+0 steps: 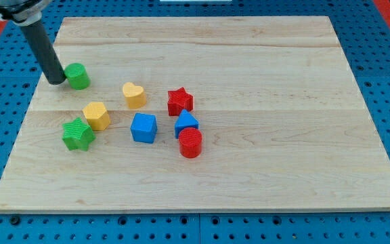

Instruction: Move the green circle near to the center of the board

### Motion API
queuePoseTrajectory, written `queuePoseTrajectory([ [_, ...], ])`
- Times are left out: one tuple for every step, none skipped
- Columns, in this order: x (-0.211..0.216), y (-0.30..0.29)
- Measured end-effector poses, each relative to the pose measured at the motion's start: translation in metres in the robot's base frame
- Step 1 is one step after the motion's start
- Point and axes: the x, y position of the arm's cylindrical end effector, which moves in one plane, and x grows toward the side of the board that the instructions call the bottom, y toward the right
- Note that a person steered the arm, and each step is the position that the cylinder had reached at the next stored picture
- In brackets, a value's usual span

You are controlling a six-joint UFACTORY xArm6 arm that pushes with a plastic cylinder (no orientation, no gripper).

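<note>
The green circle (78, 76) sits at the view's upper left of the wooden board (263, 61). My tip (55, 80) is on the board directly to the left of the green circle, touching or nearly touching its side. The dark rod rises from the tip toward the view's top left corner.
A yellow heart (134, 95), a red star (179, 101), a yellow hexagon (97, 115), a green star (78, 133), a blue cube (143, 127), a blue triangle (186, 123) and a red cylinder (190, 142) lie in the left-centre area. Blue pegboard surrounds the board.
</note>
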Motion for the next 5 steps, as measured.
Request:
queuePoseTrajectory([
  [0.000, 0.037],
  [-0.003, 0.048],
  [-0.014, 0.010],
  [-0.025, 0.048],
  [-0.023, 0.087],
])
